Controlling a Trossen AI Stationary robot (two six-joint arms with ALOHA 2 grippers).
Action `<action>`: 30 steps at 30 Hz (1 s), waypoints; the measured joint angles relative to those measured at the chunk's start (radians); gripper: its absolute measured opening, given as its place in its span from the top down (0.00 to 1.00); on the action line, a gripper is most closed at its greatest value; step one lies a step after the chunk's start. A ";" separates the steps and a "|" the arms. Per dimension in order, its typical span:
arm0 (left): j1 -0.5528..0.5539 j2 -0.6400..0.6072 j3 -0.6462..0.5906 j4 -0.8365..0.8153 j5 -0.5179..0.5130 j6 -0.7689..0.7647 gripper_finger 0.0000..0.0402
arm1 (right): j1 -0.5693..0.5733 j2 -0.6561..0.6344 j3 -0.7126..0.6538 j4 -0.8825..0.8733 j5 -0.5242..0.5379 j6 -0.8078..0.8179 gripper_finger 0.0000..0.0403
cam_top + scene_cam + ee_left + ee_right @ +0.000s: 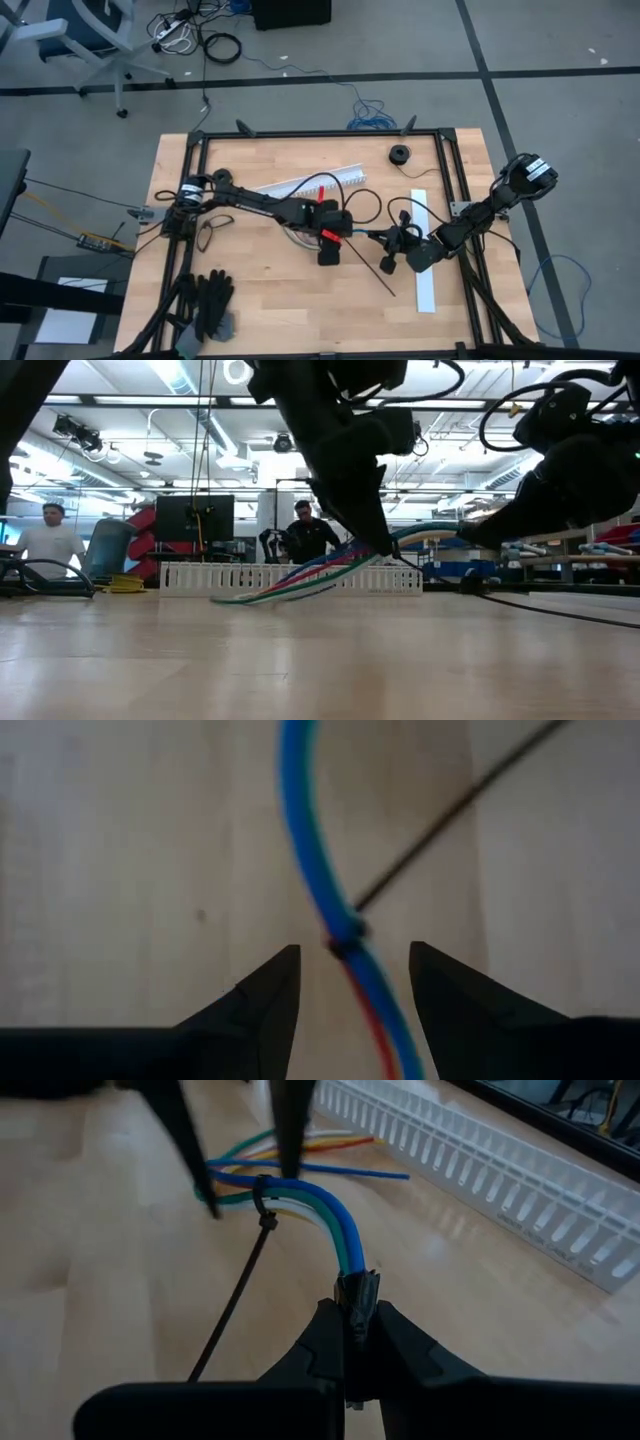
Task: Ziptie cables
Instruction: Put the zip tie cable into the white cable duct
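Note:
The cables [322,1218] are a bundle of blue, green, white and red wires. A black ziptie [262,1200] is looped round them, and its long tail [380,275] sticks out slanting above the table. My right gripper [355,1330] is shut on the bundle's dark end, at the table's middle right [392,240]. My left gripper [355,970] is open and points steeply down. Its fingers stand on either side of the bundle at the ziptie's head [345,935] and touch nothing. The wires' free ends [250,595] fan out on the wood. My right gripper pinches the bundle's dark end [357,1292] between its two fingers, coming from the table's right and slanting slightly down, along the wires. This end is lifted clear. The bundle arches away from the fingers, and its free ends [330,1148] lie on the table.
A white slotted channel [310,183] lies just beyond the cables. A white strip [424,250] lies by the right arm, a black roll [400,154] at the far right and black gloves [210,300] at the near left. People [50,535] stand in the room behind.

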 joint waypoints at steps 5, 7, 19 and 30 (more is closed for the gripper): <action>0.015 0.022 0.000 0.016 0.009 -0.001 0.59 | -0.004 0.000 0.000 0.034 0.001 -0.037 0.96; 0.016 0.036 0.000 0.014 0.035 0.000 0.59 | -0.008 0.000 0.000 0.060 0.002 -0.051 0.96; 0.015 0.044 -0.001 -0.121 -0.060 -0.023 0.88 | -0.013 0.000 0.000 0.093 0.032 -0.095 0.96; -0.020 -0.068 0.002 -0.326 -0.140 -0.114 1.00 | -0.011 0.000 0.002 0.060 0.059 -0.038 0.96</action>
